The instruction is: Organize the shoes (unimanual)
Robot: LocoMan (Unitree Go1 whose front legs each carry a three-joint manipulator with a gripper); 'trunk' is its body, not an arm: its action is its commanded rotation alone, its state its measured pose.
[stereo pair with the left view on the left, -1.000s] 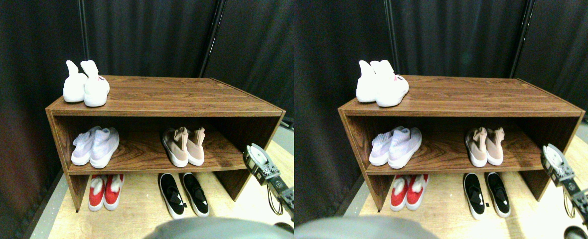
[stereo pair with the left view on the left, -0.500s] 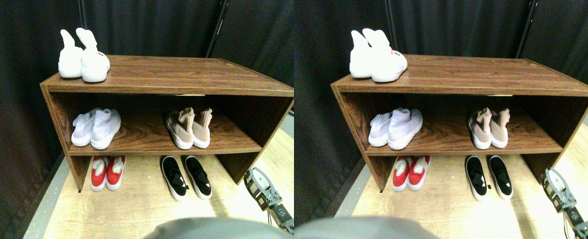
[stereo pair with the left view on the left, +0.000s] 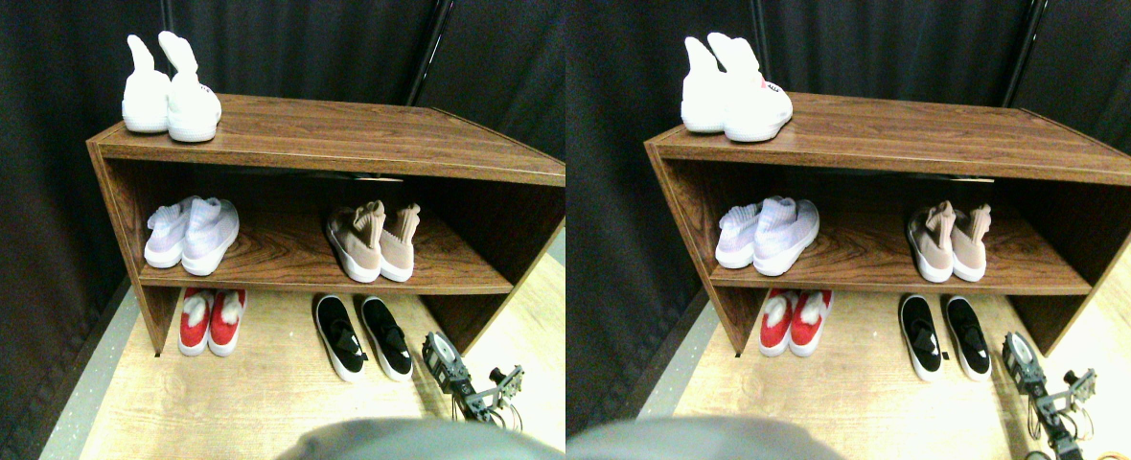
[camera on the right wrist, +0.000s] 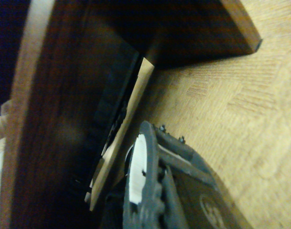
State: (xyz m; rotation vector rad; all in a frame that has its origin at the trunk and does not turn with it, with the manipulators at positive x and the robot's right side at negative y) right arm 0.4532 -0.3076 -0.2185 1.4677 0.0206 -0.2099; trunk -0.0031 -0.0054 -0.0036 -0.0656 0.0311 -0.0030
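Observation:
Five pairs of shoes sit on or under a brown wooden shelf. The white pair stands on its top at the left. On the middle board are a pale-lavender pair at left and a dusty-pink pair at right. On the floor below are a red pair and a black pair with white soles. My right gripper is low over the floor, just right of the black pair and in front of the shelf's right side panel. It holds nothing that I can see. In the wrist view the gripper faces the shelf's dark wood.
Black curtains hang behind the shelf and along the left. The floor is pale wood planking, with a grey strip at its left edge. The shelf's right side panel stands close beside my arm.
The camera has shifted. My right gripper has come down from beside the middle board's right end to the floor next to the black pair. The shoes have not moved.

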